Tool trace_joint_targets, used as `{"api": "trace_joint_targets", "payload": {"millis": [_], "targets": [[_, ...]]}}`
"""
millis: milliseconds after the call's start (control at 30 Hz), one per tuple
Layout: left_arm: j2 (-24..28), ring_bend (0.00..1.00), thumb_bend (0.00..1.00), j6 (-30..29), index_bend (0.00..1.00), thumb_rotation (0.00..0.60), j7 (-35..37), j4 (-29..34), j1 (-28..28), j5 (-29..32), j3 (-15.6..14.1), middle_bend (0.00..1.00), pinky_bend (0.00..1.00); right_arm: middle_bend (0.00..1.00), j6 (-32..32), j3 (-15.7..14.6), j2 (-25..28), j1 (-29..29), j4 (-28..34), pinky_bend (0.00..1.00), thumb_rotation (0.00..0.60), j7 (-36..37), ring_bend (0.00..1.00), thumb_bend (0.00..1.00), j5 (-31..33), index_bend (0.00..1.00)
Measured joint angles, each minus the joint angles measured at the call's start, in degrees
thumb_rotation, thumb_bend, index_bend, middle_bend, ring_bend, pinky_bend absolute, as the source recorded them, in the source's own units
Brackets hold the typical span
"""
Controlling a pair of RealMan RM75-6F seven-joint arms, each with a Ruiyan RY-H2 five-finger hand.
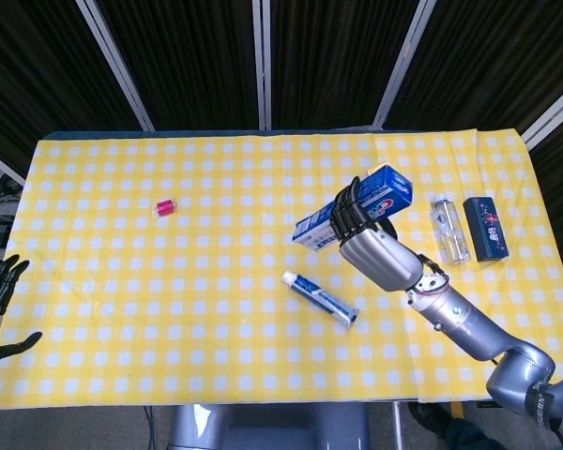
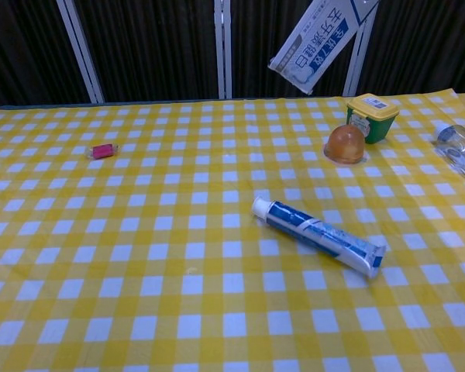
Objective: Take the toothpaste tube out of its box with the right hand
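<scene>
My right hand (image 1: pixel 368 236) grips the box (image 1: pixel 355 207) in the air — the toothpaste tube (image 1: pixel 320 296) lies below it, free, on the tablecloth (image 1: pixel 169 281).

a staged robot test area, not a home: black curtain panels (image 1: pixel 188 56) with pale metal poles (image 1: pixel 261 61) hang well behind the right hand (image 1: pixel 375 248), and a yellow checked cloth (image 1: pixel 169 300) covers the table beneath it.
</scene>
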State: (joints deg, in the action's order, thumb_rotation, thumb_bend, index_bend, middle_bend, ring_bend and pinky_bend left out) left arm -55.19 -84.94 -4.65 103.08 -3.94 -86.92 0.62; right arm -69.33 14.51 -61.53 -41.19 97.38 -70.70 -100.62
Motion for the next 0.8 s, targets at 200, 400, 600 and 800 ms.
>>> {"api": "trace_joint_targets", "payload": {"millis": [200, 400, 600, 800], "targets": [[0.0, 0.00, 0.00, 0.3, 0.00, 0.600, -0.2, 0.1, -0.1, -0.3, -0.1, 0.00, 0.00, 0.35, -0.7, 1.2, -1.2, 2.5, 1.1, 0.28, 0.600, 10.4, 0.31, 0.23, 10.5, 0.37], [-0.3, 0.00, 0.00, 0.4, 0.00, 0.600, -1.1, 0.3, -0.2, -0.4, -0.2, 0.00, 0.00, 0.35, 3.5, 1.4, -4.3, 3.9, 2.4, 0.29, 0.600, 21.9, 0.31, 0.24, 25.9, 0.37], [-0.8, 0.00, 0.00, 1.4, 0.00, 0.600, -1.6, -0.2, -0.6, 1.1, 0.1, 0.00, 0.00, 0.30, 8.2, 0.7, -11.9, 3.1, -0.6, 0.30, 0.600, 26.2, 0.27, 0.22, 35.1, 0.32], [-1.0, 0.00, 0.00, 2.3, 0.00, 0.600, -1.6, -0.7, -1.0, 2.3, 0.5, 0.00, 0.00, 0.09, 11.3, -0.2, -16.8, 1.9, -4.3, 0.22, 0.600, 29.0, 0.11, 0.04, 40.1, 0.07]]}}
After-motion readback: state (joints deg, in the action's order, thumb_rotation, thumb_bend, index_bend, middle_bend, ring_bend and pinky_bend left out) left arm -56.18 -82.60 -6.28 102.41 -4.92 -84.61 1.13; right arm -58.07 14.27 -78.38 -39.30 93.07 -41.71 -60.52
